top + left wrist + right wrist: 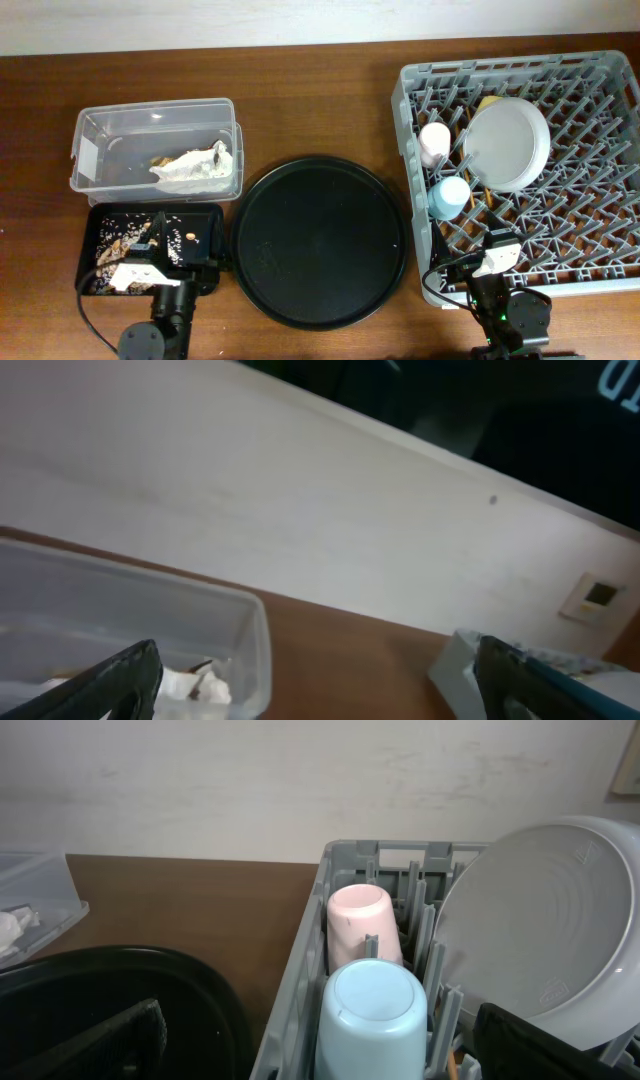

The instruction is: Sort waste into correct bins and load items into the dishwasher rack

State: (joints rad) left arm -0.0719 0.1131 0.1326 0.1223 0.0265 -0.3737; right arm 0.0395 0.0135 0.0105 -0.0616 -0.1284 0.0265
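The grey dishwasher rack (420, 75) at the right holds an upturned pink cup (435, 142), an upturned blue cup (450, 195), a pale grey plate (508, 145) on edge, and a yellow bowl (489, 102) mostly hidden behind the plate. The clear tub (155, 105) at the back left holds a crumpled white napkin (195, 165). The shallow black tray (205, 215) holds beige-brown scraps (120, 235). My left gripper (150, 265) is open and empty over that tray. My right gripper (497, 258) is open and empty over the rack's left side, just short of the blue cup (370, 1020). I can make out the chopsticks between the blue cup and the plate.
A large round black tray (320, 240) lies between the bins and the rack, and its rim shows in the right wrist view (150, 990). The left wrist view shows the tub's corner (250, 630), the rack's corner (455, 660) and a pale wall behind.
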